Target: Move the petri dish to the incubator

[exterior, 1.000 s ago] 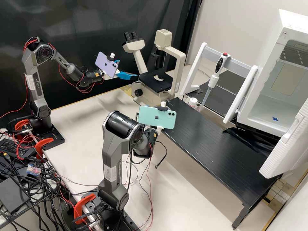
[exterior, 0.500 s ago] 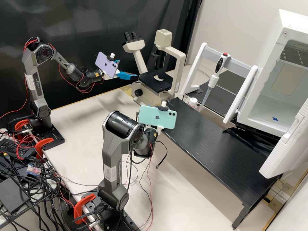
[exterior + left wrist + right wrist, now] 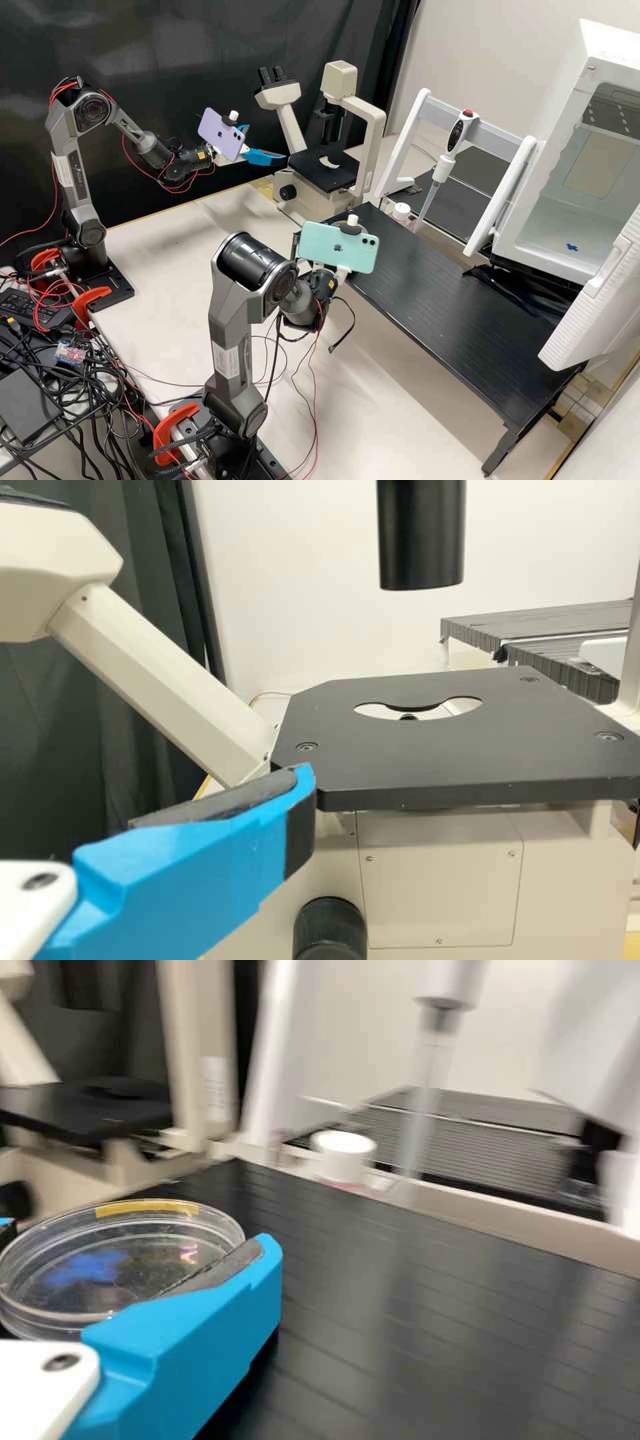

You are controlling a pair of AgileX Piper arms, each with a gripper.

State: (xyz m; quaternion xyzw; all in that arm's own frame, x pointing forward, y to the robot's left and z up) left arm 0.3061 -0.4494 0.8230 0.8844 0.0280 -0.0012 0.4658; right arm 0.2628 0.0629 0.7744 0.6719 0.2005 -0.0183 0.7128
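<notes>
Petri dish (image 3: 115,1260) roughly level; right gripper (image 3: 343,273) holds it.

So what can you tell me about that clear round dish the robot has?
The petri dish is round, shallow and see-through, like clear plastic or glass. A yellow strip runs along part of its rim; a blue patch and a small pinkish mark show within its outline, though whether they are on it or seen through it I cannot tell. It sits roughly level, gripped at its sides by the jaws of the right gripper, the black shelf beyond.
</notes>
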